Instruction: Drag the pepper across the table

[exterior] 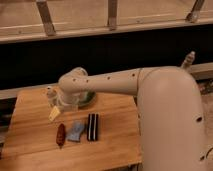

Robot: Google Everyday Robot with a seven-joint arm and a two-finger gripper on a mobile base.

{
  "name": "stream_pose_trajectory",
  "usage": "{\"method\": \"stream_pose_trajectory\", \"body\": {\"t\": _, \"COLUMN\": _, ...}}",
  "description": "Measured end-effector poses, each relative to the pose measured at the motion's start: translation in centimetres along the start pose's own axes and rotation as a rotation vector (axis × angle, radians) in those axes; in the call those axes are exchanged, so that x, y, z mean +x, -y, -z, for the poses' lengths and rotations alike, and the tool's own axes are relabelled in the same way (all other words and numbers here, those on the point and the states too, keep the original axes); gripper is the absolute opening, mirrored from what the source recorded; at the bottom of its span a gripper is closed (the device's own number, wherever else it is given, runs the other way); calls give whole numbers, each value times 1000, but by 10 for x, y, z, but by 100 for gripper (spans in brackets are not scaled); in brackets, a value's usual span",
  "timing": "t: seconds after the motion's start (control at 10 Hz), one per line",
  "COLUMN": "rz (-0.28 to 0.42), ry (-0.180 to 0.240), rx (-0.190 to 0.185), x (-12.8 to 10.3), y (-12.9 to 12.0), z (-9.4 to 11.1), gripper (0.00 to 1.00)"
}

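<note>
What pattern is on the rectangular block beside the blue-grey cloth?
The rectangular block has black-and-white stripes, camera view; the gripper is near the slender red-brown pepper.

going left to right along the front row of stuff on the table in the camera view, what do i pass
pepper → blue-grey cloth piece → black-and-white striped block. The gripper hangs over the table just behind the pepper, slightly to its left.
</note>
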Motion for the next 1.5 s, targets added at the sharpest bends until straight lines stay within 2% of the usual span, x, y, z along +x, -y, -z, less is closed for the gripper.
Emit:
{"method": "stream_pose_trajectory", "body": {"t": 0.2, "rz": -1, "ry": -7, "rx": -6, "x": 1, "y": 0, "z": 0, "gripper": 80}}
{"method": "stream_pose_trajectory", "body": {"t": 0.3, "rz": -3, "ry": -25, "rx": -20, "x": 5, "y": 1, "z": -6, "gripper": 80}}
{"method": "stream_pose_trajectory", "body": {"t": 0.4, "rz": -2, "ry": -40, "rx": -33, "x": 8, "y": 0, "z": -13, "gripper": 80}}
{"method": "stream_pose_trajectory", "body": {"t": 0.6, "rz": 9, "ry": -87, "rx": -68, "x": 18, "y": -5, "z": -42, "gripper": 80}}
{"method": "stream_pose_trajectory", "body": {"t": 0.8, "rz": 21, "ry": -111, "rx": -104, "x": 21, "y": -11, "z": -53, "gripper": 80}}
{"method": "stream_pose_trajectory", "body": {"t": 1.5, "rz": 53, "ry": -173, "rx": -135, "x": 20, "y": -31, "z": -74, "gripper": 80}}
